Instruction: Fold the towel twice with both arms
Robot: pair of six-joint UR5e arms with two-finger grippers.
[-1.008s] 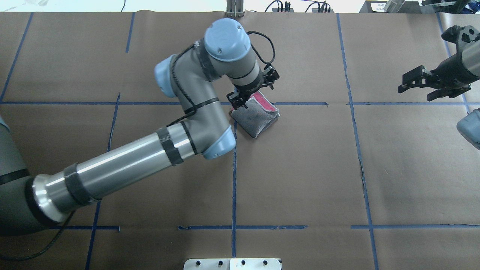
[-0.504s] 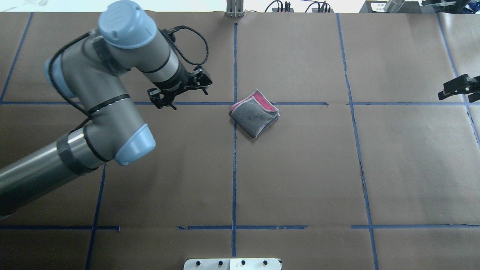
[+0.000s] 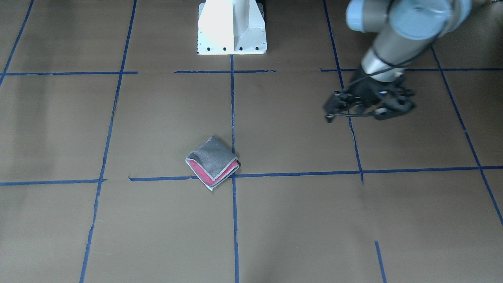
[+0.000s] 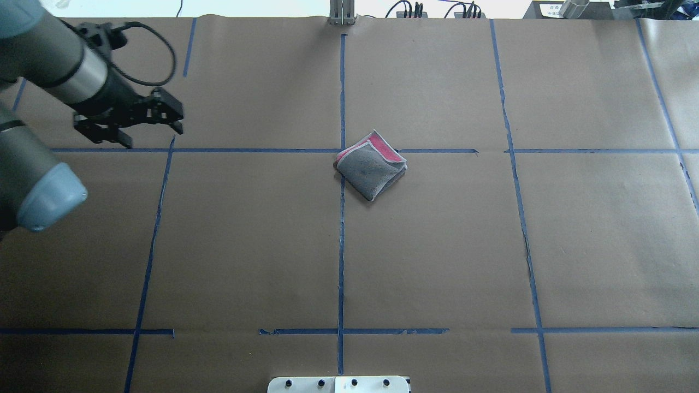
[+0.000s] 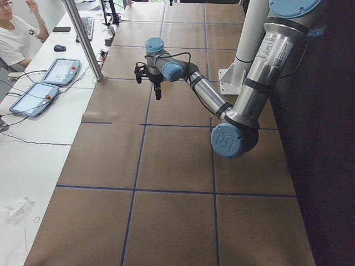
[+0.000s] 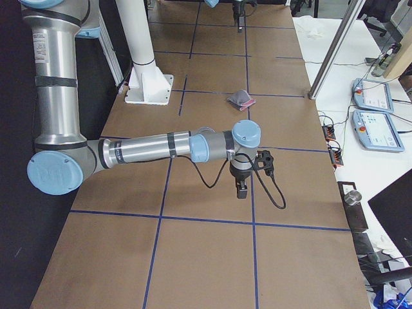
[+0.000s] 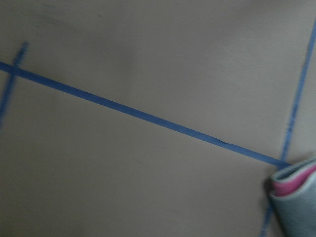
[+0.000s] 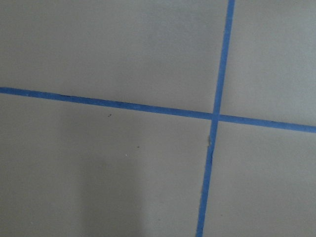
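Here, the folded towel lies just above the centre of the overhead frame on the brown-papered table, its upper-left corner resting over a crossing of blue tape lines. The grey face is up, and a pink-red strip with a pale edge shows along its upper-right side. In the front-facing view it sits left of centre, the pink layer turned toward the bottom of the frame.

The left gripper hangs in the upper left of the overhead frame, well apart from the towel, its fingers spread wide and grasping nothing. The left wrist camera, blurred, catches one corner of the towel at the lower right of its frame.

The right gripper shows only in the side view from the robot's right, near the centre of that frame, pointing down over the paper beside a tape line. The towel lies well beyond it, in the upper middle. The gripper's fingers are parted.

The white pedestal stands at the top centre of the front-facing frame.
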